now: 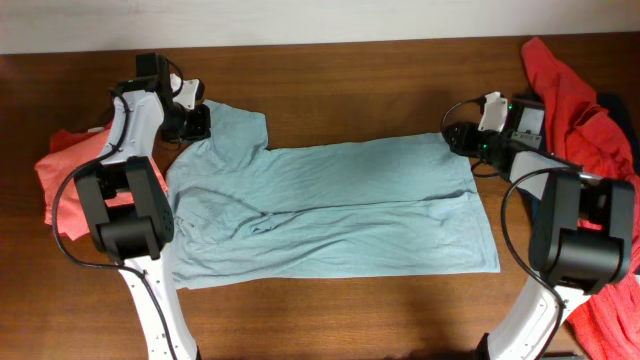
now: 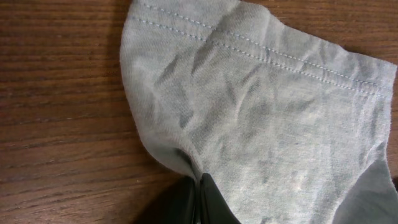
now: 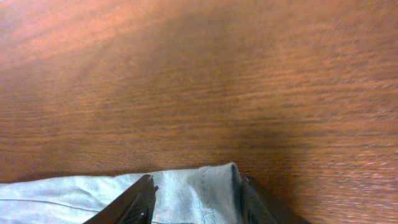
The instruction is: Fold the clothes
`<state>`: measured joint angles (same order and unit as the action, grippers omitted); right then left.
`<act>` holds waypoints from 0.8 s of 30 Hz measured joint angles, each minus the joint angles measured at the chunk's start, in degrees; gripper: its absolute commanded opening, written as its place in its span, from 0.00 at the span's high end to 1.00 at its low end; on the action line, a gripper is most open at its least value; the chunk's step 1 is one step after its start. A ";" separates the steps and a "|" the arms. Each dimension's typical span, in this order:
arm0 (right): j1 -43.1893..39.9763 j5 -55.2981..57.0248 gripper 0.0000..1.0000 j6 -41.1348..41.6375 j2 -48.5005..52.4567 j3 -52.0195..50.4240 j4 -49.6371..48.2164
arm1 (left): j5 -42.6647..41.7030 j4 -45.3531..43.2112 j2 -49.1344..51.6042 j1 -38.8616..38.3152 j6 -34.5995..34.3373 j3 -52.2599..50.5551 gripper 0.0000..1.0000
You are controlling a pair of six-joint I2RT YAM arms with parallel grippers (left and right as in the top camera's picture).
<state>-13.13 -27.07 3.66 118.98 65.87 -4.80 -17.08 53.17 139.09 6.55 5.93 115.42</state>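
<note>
Overhead, garment: the pale grey-blue short-sleeved knit T-shirt (image 1: 330,215) lies spread across the dark wooden table (image 1: 330,80), neck end to the left. A long crease runs along its middle, which suggests one lengthwise fold is made.
Overhead, arms: the left gripper (image 1: 192,122) sits at the far sleeve and the right gripper (image 1: 462,138) at the far hem corner. I judge that holding both ends lets the far edge travel evenly.
Overhead, spare clothes: crumpled coral-red tees lie at the left edge (image 1: 60,175) and the right edge (image 1: 565,90), apart from the working area.
Left wrist, grip: the black fingers (image 2: 214,205) are clenched on a puckered pinch of the stitched sleeve (image 2: 249,106).
Right wrist, grip: the fingers (image 3: 140,202) stand apart, straddling the shirt's hem corner (image 3: 211,186) without pinching it.
Writing: no brand, label or print can be read in any view.
</note>
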 measured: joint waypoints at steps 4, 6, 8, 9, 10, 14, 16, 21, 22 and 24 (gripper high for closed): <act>0.11 0.17 0.46 0.50 1.25 1.25 -0.24 | 0.00 0.02 0.00 0.00 0.00 0.00 0.95; 0.11 0.20 0.53 0.63 1.55 1.70 -0.22 | 0.00 0.04 0.00 0.00 0.00 0.00 0.95; 0.11 0.44 0.69 0.70 1.73 1.84 -0.11 | 0.00 0.04 0.00 0.00 0.00 0.00 0.95; 0.11 0.59 0.79 0.48 1.77 1.88 0.17 | 0.00 0.07 0.00 0.00 0.00 0.00 0.95; 0.11 0.66 0.83 0.76 1.88 1.88 0.39 | 0.02 0.07 0.00 0.00 0.00 0.00 0.95; 0.11 1.11 0.94 1.01 2.01 2.01 1.81 | 0.15 0.20 0.00 0.00 0.00 0.00 0.95; 0.11 1.25 0.96 1.05 2.01 2.12 2.19 | 0.15 0.24 0.00 0.00 -0.04 0.00 0.99; -0.17 1.25 0.96 1.07 2.01 3.41 5.22 | 0.15 0.61 0.00 0.00 -0.22 0.00 1.00; -0.24 1.27 0.96 1.07 2.01 3.82 6.23 | 0.15 0.76 -0.02 0.00 -0.22 0.00 1.00; -0.70 1.55 0.96 1.09 1.95 5.46 9.64 | 0.15 1.03 -0.50 0.00 -0.22 0.07 1.00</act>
<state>-13.82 -25.52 4.75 120.92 71.33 4.84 -16.93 54.19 138.58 6.55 5.72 115.48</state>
